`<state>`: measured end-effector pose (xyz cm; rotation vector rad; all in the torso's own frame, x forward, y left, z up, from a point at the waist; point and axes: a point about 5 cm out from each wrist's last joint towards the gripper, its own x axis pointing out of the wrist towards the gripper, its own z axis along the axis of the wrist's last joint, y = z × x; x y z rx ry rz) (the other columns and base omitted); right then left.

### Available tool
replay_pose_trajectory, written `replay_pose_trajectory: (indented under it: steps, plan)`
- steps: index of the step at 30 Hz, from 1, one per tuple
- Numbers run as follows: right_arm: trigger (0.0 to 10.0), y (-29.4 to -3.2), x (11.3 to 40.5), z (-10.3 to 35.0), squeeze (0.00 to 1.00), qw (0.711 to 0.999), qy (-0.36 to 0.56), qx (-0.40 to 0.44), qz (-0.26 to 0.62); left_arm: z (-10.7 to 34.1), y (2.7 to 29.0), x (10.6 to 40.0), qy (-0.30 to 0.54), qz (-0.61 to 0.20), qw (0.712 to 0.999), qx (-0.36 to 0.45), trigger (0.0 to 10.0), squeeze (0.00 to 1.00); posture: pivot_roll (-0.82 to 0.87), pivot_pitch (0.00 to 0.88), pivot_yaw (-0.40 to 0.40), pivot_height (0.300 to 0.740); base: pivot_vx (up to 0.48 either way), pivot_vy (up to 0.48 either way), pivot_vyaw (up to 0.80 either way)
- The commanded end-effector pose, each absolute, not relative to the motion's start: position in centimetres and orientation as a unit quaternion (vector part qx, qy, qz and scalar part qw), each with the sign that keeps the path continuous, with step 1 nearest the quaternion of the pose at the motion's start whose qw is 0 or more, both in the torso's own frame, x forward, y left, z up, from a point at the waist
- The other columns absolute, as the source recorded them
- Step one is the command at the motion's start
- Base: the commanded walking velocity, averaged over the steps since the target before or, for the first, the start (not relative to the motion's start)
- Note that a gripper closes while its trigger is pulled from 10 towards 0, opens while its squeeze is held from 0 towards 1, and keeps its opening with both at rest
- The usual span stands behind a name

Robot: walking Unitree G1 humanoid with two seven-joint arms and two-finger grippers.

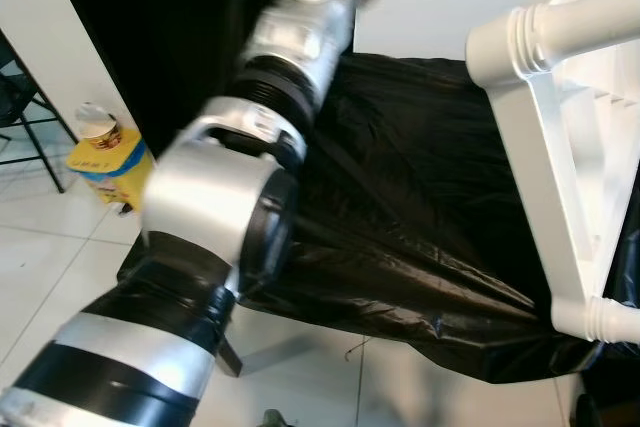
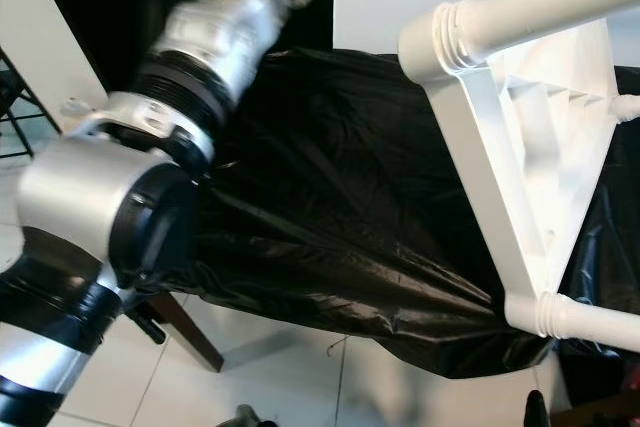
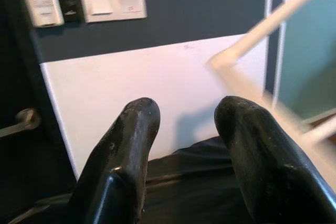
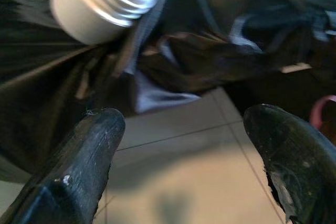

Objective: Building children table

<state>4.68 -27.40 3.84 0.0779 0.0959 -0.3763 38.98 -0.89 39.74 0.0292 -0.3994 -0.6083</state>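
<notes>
The white plastic children's table (image 1: 545, 162) stands tilted on its side at the right, its ribbed underside facing me. One white tubular leg (image 1: 570, 27) sticks out from its upper corner socket and another leg (image 2: 590, 322) from the lower corner. My left arm (image 1: 215, 192) reaches up across the left of the scene. My left gripper (image 3: 187, 114) is open with nothing between its fingers, and a blurred white leg (image 3: 262, 30) lies beyond it. My right gripper (image 4: 184, 129) is wide open over the floor tiles, below a ribbed white leg end (image 4: 100, 3).
A black plastic sheet (image 1: 420, 207) drapes over furniture behind the table. A yellow box with a cup on it (image 1: 105, 152) sits on the white tiled floor at left, beside a black folding chair (image 1: 20, 97). A wall with switches (image 3: 113, 3) faces the left gripper.
</notes>
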Motion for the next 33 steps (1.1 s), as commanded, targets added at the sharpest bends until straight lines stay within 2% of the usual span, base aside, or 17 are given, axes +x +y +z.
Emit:
replay_pose_trajectory:
  steps: [1, 33]
  plan:
    - [10.0, -19.46, 0.57, 0.95, 0.0, 0.918, 0.097, 0.193, -0.333, 39.43, -0.61, 39.19, -0.188, -0.295, 0.937, 0.02, 10.0, 0.0, -0.2, 0.252, 0.256, 0.74, 0.0, 0.0, 0.0]
    - [10.0, -19.46, 0.57, 0.95, 0.0, 0.918, 0.097, 0.193, -0.333, 39.43, -0.61, 39.19, -0.188, -0.295, 0.937, 0.02, 10.0, 0.0, -0.2, 0.252, 0.256, 0.74, 0.0, 0.0, 0.0]
